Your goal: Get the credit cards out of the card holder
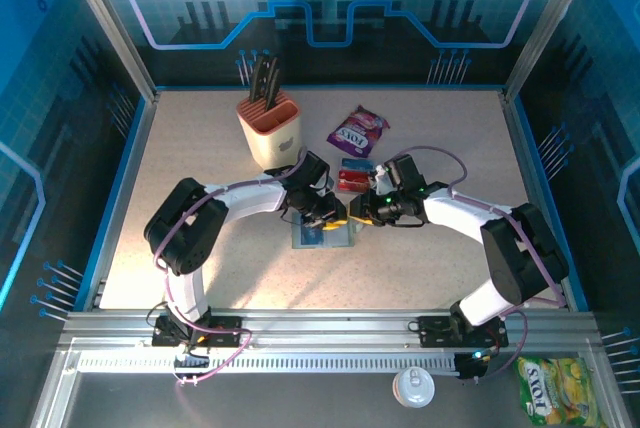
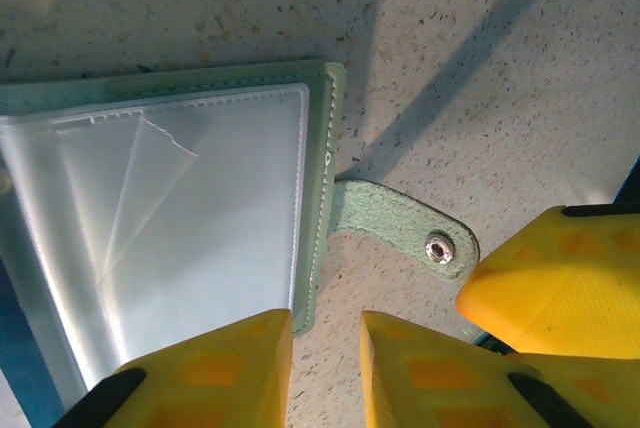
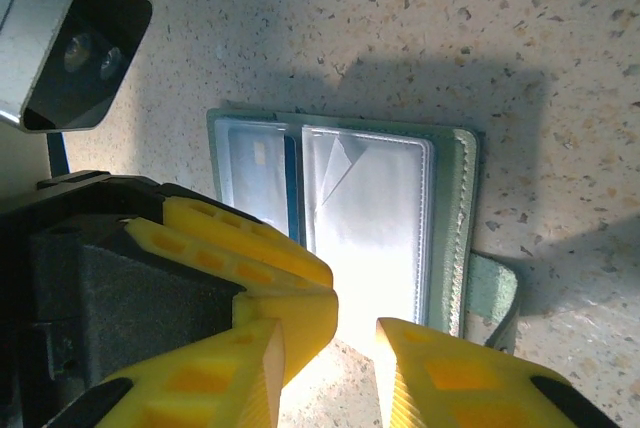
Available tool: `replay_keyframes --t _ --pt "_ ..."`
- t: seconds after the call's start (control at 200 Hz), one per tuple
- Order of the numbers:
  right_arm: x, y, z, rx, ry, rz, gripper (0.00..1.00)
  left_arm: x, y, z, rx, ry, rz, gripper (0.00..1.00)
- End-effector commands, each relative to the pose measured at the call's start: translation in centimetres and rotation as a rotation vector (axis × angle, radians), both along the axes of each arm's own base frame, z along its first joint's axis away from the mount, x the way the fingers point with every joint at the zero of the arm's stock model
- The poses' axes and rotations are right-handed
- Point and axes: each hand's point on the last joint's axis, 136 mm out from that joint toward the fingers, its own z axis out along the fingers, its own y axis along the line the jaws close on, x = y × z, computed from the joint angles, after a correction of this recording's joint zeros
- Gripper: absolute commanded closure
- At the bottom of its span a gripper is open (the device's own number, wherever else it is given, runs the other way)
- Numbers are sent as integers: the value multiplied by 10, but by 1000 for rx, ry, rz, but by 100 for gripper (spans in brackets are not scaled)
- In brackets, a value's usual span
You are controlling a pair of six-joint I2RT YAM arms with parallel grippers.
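1. As the card holder [image 1: 322, 235] lies open on the counter [image 1: 200, 148], both end effectors are crowded over it, presumably to pin it.
2. The left end effector [image 2: 325, 373] is held part-open astride its tab edge, the right end effector [image 3: 330, 373] likewise parted; nothing is gripped.
3. Credit cards [image 1: 354, 176] are seen just beyond the holder; any left inside cannot be made out.

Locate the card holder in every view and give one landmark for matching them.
Top external: card holder just below picture centre.
Left wrist: card holder across the left half, lying open.
Right wrist: card holder at centre, lying open.
Landmark: snap tab on its right edge in both wrist views.
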Motion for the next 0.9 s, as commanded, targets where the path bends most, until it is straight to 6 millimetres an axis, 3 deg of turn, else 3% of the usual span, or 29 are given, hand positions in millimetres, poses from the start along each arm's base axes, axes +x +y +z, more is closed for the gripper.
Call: replay_keyframes --t 0.0,0.255,0.29,0.54,0.895 --pt "-7 11 12 46 -9 51 68 5 1 7 4 -37 -7 74" --pt "-8 35 4 32 18 97 68 -3 34 7 7 -46 49 75" --pt "-2 43 12 40 -2 107 68 -4 39 7 6 -46 59 75" --pt "-4 78 4 26 19 167 68 -17 70 0 7 -45 121 75" --pt "-5 91 -7 -3 51 200 68 -24 93 -9 20 -52 172 80"
